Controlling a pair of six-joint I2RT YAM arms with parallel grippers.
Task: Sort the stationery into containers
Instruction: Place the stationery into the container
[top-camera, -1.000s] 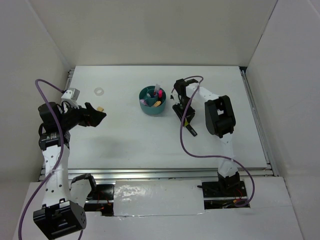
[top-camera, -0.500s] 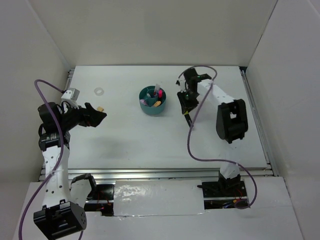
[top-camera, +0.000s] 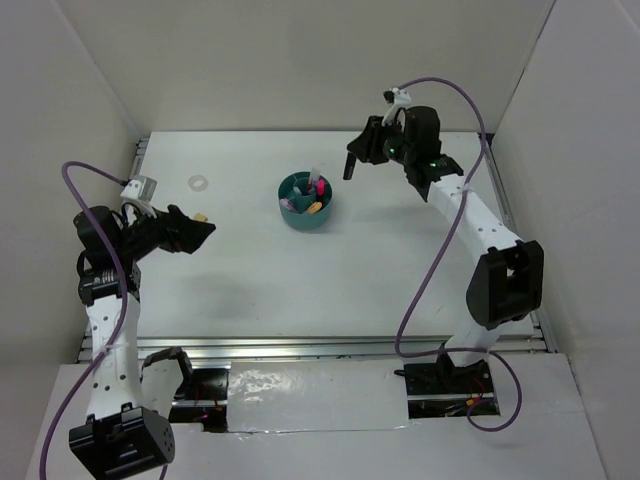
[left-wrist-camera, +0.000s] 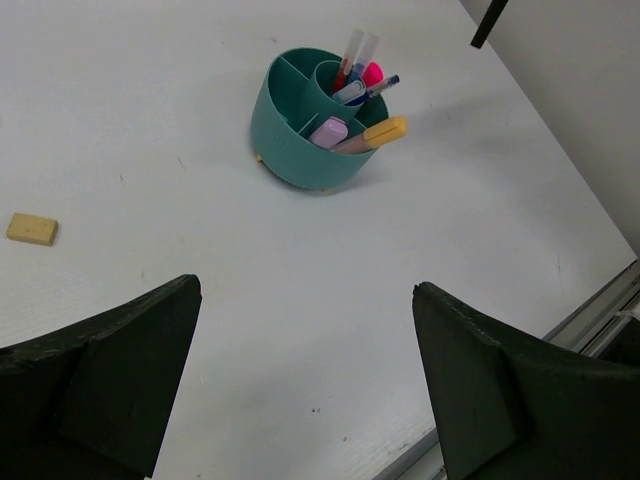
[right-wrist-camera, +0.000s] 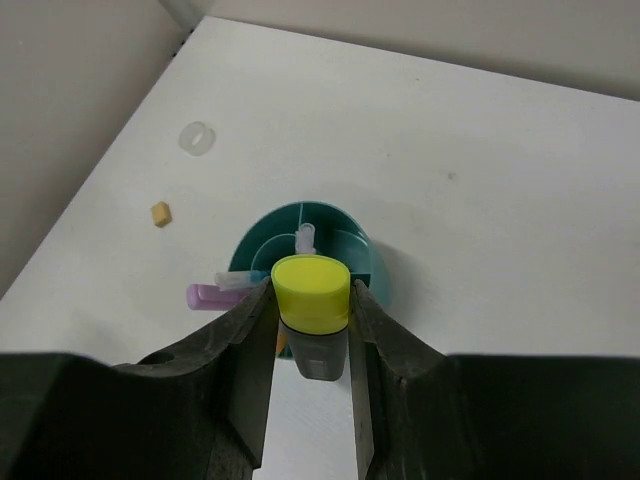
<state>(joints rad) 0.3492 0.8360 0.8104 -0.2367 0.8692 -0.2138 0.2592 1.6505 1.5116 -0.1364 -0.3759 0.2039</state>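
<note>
Right wrist view, and the right fingers are clamped on the yellow-capped highlighter. The cap points up at the lens and the black barrel is pinched between the two pads. That's the big change: a second ago those fingers were down at the table, just right of the organizer, closing in. Now the pick is made and the arm has swung up toward the far side, with the highlighter hanging clear of the surface.

Straight past the fingertips sits the teal organizer, so from the wrist it looks lined up. From overhead, though, the fingers hang high and off to its far right, not over it yet. I'd call this the carry: pick done, drop still to come.

Inside the organizer, pens stand in the centre well, with a pink-capped highlighter showing just behind them. Which compartment that one sits in I can't tell. A lilac stick and an orange stick lean out of the outer compartments.

Beyond the organizer from these fingers, the tan eraser and the clear ring lie loose on the table.

Over on the other side, the left fingers are spread wide with nothing between them, and they haven't budged. The eraser lies ahead of them and to their left. Once this highlighter goes in, those two loose pieces look like all that's left.
</note>
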